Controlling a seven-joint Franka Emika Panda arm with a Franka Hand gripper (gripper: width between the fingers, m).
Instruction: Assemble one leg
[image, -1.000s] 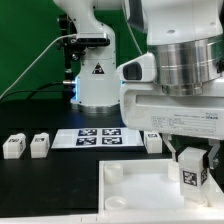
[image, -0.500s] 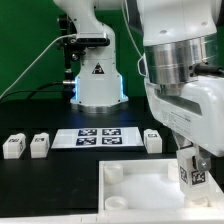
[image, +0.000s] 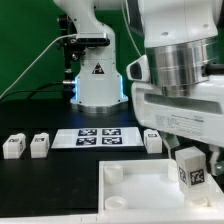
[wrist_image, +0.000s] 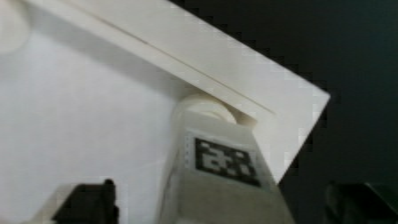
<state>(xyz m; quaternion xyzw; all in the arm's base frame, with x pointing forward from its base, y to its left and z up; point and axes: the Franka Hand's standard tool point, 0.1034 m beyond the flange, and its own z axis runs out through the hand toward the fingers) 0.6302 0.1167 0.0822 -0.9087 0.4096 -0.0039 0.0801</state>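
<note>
A leg (image: 190, 168), a small white block with a square tag, stands upright at the near right corner of the large white panel (image: 130, 180). My gripper (image: 192, 160) straddles it from above. In the wrist view the leg (wrist_image: 222, 165) sits over a round corner socket (wrist_image: 217, 108) of the panel (wrist_image: 89, 110). The dark fingers (wrist_image: 89, 200) stand on both sides of the leg with a gap on each side, so the gripper is open around it.
Two more legs (image: 13, 146) (image: 39, 145) lie at the exterior view's left, and a third (image: 153, 141) lies behind the panel. The marker board (image: 98, 137) lies in front of the robot base (image: 97, 80).
The hand twisted about the leg half a second ago and has turned partway back towards its earlier pose. The leg has stayed in the same corner of the panel.
</note>
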